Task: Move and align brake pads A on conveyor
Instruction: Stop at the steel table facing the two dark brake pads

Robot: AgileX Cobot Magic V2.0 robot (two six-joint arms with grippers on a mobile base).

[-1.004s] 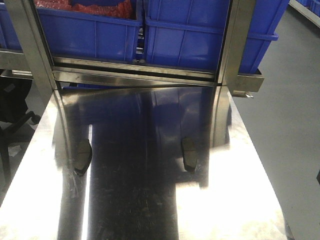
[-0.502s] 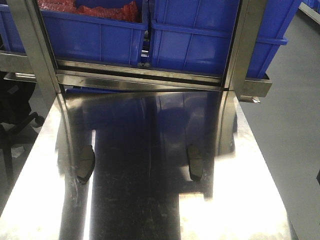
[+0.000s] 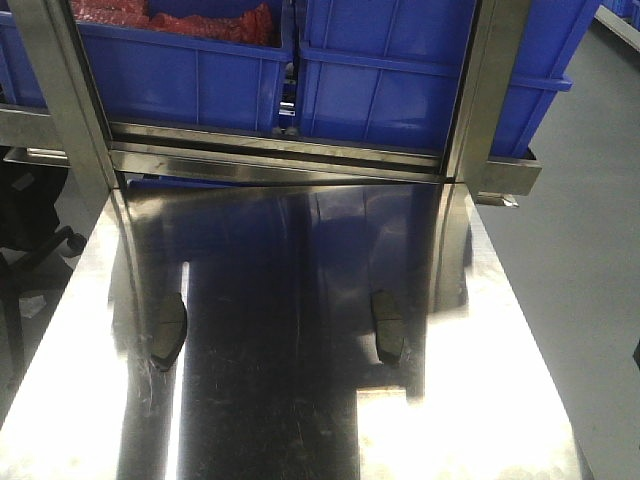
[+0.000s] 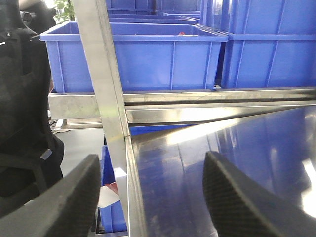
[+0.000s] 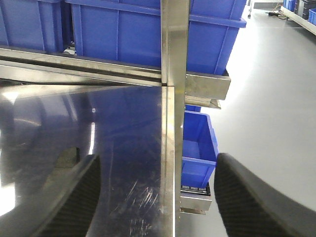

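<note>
Two brake pads A lie flat on the shiny steel tabletop (image 3: 280,400), one at the left (image 3: 167,330) and one at the right (image 3: 387,325), both lengthwise and apart. The conveyor is out of view. My left gripper (image 4: 153,197) is open over the table's left edge, with nothing between its black fingers (image 4: 64,202). Over the table's right edge my right gripper (image 5: 158,197) is open and empty too. A grey-brown shape (image 5: 66,157) just beyond its left finger (image 5: 74,197) looks like the right pad. Neither gripper shows in the front view.
A steel rack (image 3: 280,160) with upright posts (image 3: 480,90) crosses the far end of the table and carries large blue bins (image 3: 400,70). A smaller blue bin (image 5: 197,148) sits below the right table edge. Grey floor (image 3: 580,280) lies to the right, a black chair (image 4: 24,123) to the left.
In the front view the whole scene has slid slightly down and to the right. Both pads keep their places on the tabletop.
</note>
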